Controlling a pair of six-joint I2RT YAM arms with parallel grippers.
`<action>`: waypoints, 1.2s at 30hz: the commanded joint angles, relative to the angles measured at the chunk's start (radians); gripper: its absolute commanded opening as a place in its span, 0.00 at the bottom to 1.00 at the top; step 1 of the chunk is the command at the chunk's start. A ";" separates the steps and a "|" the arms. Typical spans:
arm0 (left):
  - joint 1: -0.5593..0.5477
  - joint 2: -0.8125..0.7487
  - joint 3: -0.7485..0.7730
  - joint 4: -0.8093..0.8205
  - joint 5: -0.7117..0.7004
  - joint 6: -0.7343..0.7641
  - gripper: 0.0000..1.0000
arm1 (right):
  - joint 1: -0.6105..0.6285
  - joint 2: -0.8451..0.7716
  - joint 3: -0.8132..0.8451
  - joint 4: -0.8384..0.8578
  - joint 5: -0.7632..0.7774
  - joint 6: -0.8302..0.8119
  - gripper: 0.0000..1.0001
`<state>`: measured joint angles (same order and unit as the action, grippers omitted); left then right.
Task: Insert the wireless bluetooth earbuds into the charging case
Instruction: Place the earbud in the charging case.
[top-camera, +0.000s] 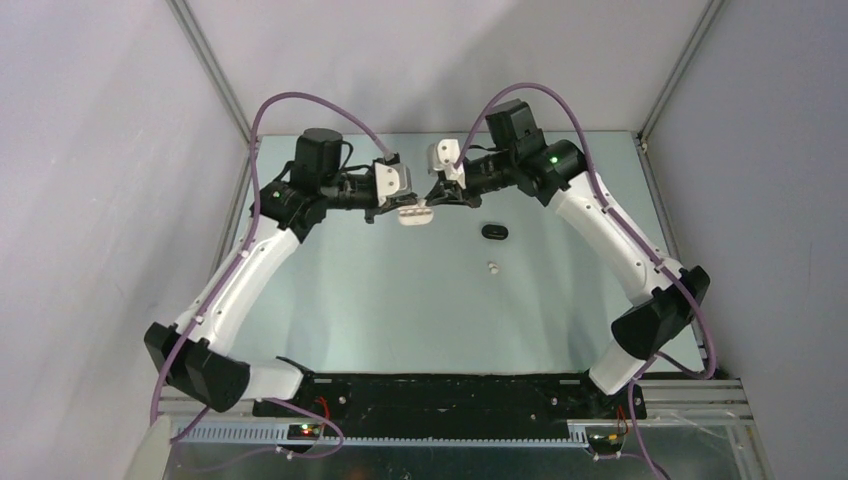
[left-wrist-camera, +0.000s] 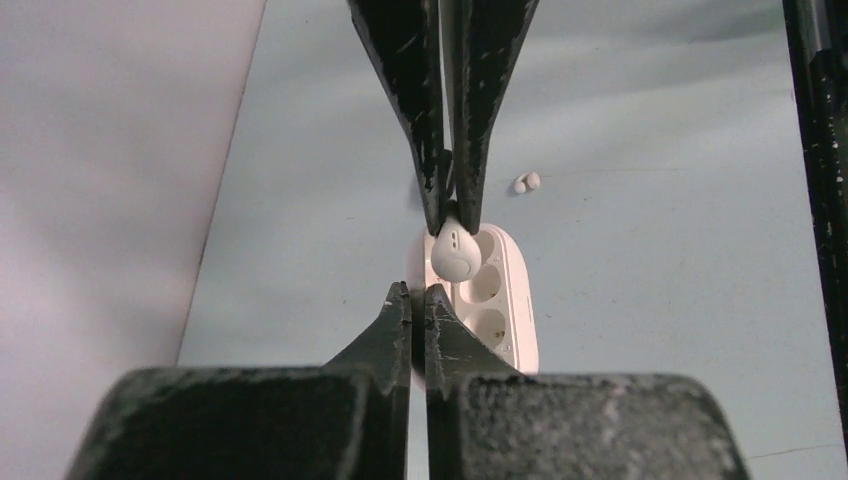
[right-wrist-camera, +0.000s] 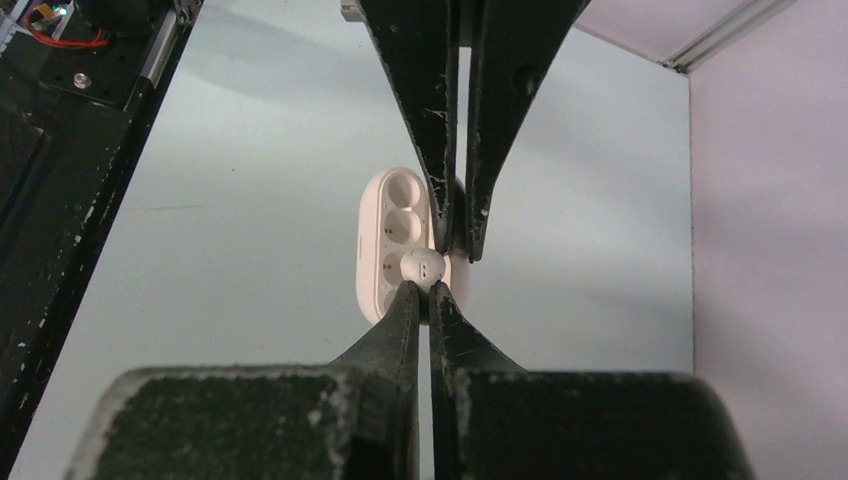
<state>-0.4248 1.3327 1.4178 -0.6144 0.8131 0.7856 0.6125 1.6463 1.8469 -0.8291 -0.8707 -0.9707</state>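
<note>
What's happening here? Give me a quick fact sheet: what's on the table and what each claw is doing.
Left gripper: shut, apparently pinching the edge of the white case
Right gripper: shut on the held white earbud, at the open case's near end
Held earbud seated: not yet, as far as the views show
Lying on the table: loose white earbud, black case

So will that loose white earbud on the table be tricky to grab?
Probably: the earbud looks tiny and rounded, so a nudge may roll it. Its smooth shell could slip when pinched. It's likely very light.
</note>
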 joint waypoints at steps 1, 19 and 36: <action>-0.007 -0.047 -0.018 0.039 -0.015 0.082 0.00 | 0.022 0.015 0.005 0.019 0.044 -0.025 0.00; -0.031 -0.106 -0.088 0.144 -0.083 0.058 0.00 | 0.051 0.044 0.038 -0.104 0.078 -0.086 0.00; -0.046 -0.124 -0.099 0.173 -0.074 0.006 0.00 | 0.080 0.053 0.038 -0.095 0.145 -0.066 0.00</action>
<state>-0.4614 1.2507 1.3205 -0.5323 0.7273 0.8280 0.6701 1.6852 1.8576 -0.9104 -0.7708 -1.0508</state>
